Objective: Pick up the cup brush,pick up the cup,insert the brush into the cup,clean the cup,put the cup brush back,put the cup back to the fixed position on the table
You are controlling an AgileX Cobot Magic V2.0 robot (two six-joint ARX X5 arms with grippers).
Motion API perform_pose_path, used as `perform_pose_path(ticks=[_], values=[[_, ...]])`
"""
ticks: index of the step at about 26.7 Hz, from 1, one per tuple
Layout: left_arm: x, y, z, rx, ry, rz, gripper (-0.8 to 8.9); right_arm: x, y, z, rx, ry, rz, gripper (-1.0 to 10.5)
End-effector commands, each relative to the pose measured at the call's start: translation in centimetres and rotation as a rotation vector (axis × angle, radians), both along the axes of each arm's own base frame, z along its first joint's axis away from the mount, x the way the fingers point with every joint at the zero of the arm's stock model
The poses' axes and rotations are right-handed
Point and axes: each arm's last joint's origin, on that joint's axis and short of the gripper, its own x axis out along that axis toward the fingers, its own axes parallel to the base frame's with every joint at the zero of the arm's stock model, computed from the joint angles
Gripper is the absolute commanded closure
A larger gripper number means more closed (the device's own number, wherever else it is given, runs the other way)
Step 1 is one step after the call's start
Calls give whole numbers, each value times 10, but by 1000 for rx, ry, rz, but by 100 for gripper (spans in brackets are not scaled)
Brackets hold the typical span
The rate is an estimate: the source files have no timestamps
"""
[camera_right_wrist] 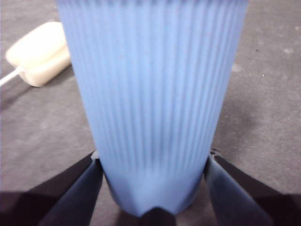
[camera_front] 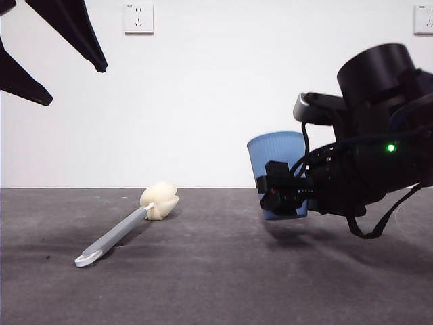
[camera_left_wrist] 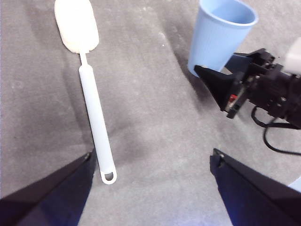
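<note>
The light cup (camera_front: pixel 277 162) is squeezed low by the right fingers (camera_right_wrist: pixel 155 188). The left fingers (camera_left_wrist: pixel 155 188) are spread above the brush (camera_left_wrist: pixel 96 117), best taken mid-handle.

ribbed blue cup (camera_front: pixel 279 162), grey-handled cream-headed cup brush (camera_front: pixel 125 226)

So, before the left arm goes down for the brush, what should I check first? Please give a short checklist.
1. Left gripper open, above the table: ok.
2. Cup brush lies flat on the table, handle free: ok.
3. Left gripper centred over the handle: not ok, the handle lies close to one jaw.
4. Right gripper shut on the cup: ok.
5. Cup lifted off the table, opening up: ok, slightly tilted.
6. Cup apart from the brush: ok.
</note>
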Motion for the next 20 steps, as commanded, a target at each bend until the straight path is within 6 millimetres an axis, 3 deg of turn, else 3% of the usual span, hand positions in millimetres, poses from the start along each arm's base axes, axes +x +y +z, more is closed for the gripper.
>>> perform_pose_path(ticks=[1,16,17,20], values=[[0,0,-2,15,-9,-11,405,5,-2,-3,-4,-3,-8,958],[0,0,-2,22,-13,-16,405,2,-14,-23,-71,203,43,936],[0,0,-2,22,-14,-16,405,2,-15,-24,-78,217,42,904],[0,0,-2,22,-13,-16,405,1,-15,-26,-86,236,42,603]])
